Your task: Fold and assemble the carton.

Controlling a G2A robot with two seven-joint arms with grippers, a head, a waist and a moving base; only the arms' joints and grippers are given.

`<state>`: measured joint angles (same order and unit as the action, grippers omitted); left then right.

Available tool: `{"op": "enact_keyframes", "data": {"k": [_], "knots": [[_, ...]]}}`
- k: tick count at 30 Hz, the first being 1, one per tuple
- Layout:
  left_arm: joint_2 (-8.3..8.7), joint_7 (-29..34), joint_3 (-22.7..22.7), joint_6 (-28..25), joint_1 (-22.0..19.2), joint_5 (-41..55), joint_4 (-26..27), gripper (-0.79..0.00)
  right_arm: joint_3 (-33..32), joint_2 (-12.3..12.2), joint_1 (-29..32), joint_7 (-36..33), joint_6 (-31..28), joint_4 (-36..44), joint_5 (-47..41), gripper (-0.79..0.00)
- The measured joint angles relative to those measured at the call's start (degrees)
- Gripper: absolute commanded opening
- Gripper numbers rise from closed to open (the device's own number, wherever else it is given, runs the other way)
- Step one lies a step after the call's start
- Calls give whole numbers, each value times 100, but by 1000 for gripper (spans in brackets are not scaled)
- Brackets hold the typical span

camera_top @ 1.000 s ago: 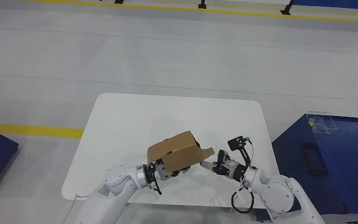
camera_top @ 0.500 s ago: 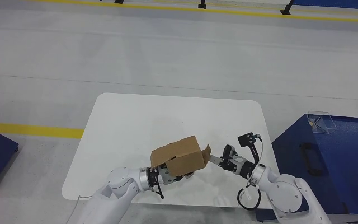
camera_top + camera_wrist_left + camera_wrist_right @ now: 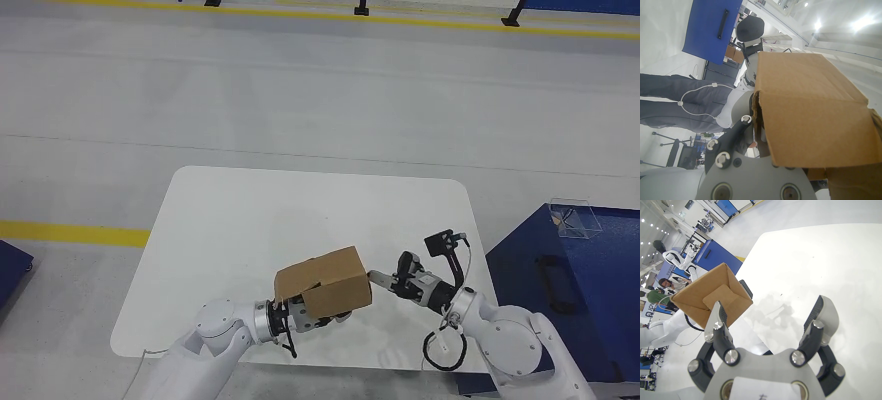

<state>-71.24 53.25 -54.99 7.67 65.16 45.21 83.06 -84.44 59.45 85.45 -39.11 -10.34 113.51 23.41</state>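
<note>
A brown carton (image 3: 325, 283) is held above the near part of the white table (image 3: 300, 210). My left gripper (image 3: 303, 318) is under it, shut on its lower wall. In the left wrist view the carton (image 3: 810, 113) looms over the gripper, and one dark finger (image 3: 734, 130) shows beside its open edge. My right gripper (image 3: 383, 279) is open at the carton's right end. In the right wrist view one of its fingers (image 3: 719, 313) rests against the folded end flaps of the carton (image 3: 696, 296). The other finger (image 3: 819, 311) hangs over bare table.
A blue cabinet (image 3: 560, 290) stands just right of the table, with a small clear box (image 3: 573, 215) on top. The far half of the table is bare. Both arms work close to the table's near edge.
The carton has shifted right and levelled out. The end flap that stuck out on its right now lies flat against it. The right gripper rose a little and stayed open beside that end.
</note>
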Motion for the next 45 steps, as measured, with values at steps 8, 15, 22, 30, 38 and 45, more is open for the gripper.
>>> {"op": "enact_keyframes", "data": {"k": [8,15,22,30,38,45], "knots": [[1,-18,-15,14,27,-55,16,-785,49,-1,-112,8,95,56,80,0],[-7,-32,-18,13,29,-67,3,-785,105,-3,-199,-60,189,98,137,0],[-11,-6,-45,30,10,-46,-17,-785,197,2,-250,-64,214,-7,151,0],[-10,57,-78,68,6,-20,-18,-785,260,6,-285,-60,239,-62,119,0],[-5,75,-103,82,26,-57,-1,-785,398,15,-357,-77,285,-99,168,0],[8,88,-143,111,56,-94,35,-785,333,10,-289,16,287,-62,138,0]]}}
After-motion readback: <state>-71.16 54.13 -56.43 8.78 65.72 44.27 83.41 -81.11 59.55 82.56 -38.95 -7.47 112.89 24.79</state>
